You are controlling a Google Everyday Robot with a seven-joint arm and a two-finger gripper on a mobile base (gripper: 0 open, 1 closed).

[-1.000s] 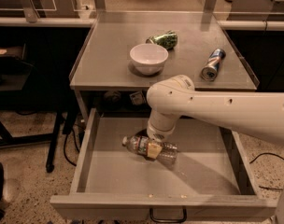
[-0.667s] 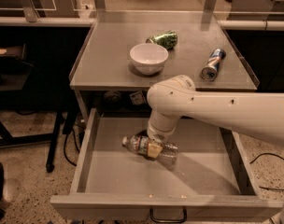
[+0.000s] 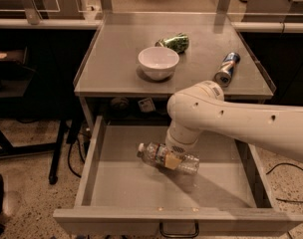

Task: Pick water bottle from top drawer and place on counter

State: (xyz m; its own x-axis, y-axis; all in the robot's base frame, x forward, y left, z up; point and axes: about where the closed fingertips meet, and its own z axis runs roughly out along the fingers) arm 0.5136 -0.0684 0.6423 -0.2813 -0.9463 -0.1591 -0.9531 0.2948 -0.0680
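Note:
The water bottle (image 3: 150, 153), clear with a white cap pointing left, lies tilted in the middle of the open top drawer (image 3: 136, 195). My gripper (image 3: 172, 160) comes down from the white arm on the right and is shut on the bottle's middle, over its label. The cap end sits a little higher than the base end. The counter (image 3: 116, 63) is above and behind the drawer. The drawer's dark wire handle (image 3: 179, 231) shows at the front panel.
On the counter stand a white bowl (image 3: 158, 61), a crumpled green drinks can (image 3: 174, 42) behind it and a blue-silver drinks can (image 3: 226, 69) lying at the right. My arm (image 3: 241, 123) crosses the drawer's right side. Dark furniture stands at the left.
The bottle has shifted slightly right and its cap end has risen a little, with the gripper staying on it.

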